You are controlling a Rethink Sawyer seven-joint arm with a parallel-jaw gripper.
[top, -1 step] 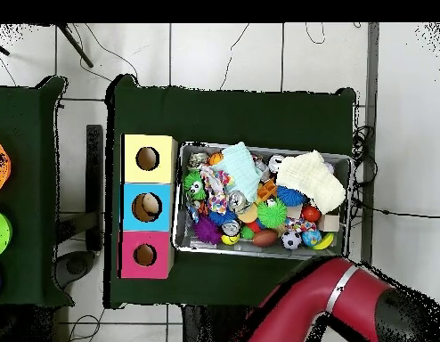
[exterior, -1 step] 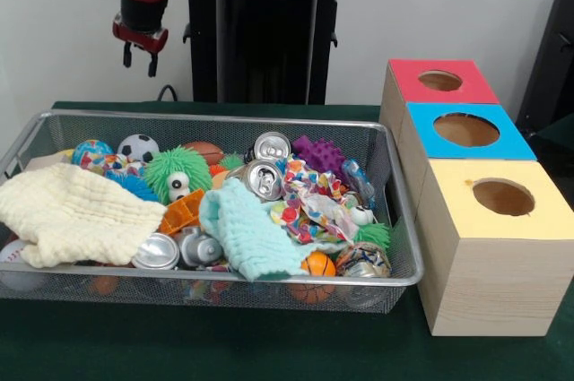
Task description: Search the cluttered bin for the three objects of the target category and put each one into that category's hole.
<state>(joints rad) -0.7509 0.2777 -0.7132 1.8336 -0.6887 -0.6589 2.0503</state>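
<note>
Red-cuffed gripper [exterior, -1 step: 139,59] hung empty, fingers fully parted, beyond the wire bin's [exterior, -1 step: 224,117] far rim; the cans [exterior, -1 step: 263,179] lay well toward the boxes [exterior, -1 step: 489,220].

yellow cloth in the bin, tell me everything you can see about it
The pale yellow cloth is a soft, crinkle-textured fabric, like a muslin washcloth. It lies crumpled and loosely folded at one end of the wire mesh bin, on top of the clutter and draping up to the bin's front rim. In the front view its edge meets an orange toy and a silver can, and a white ball peeks out under it. In the overhead view it covers the bin's corner. Nothing is gripping it.
</note>
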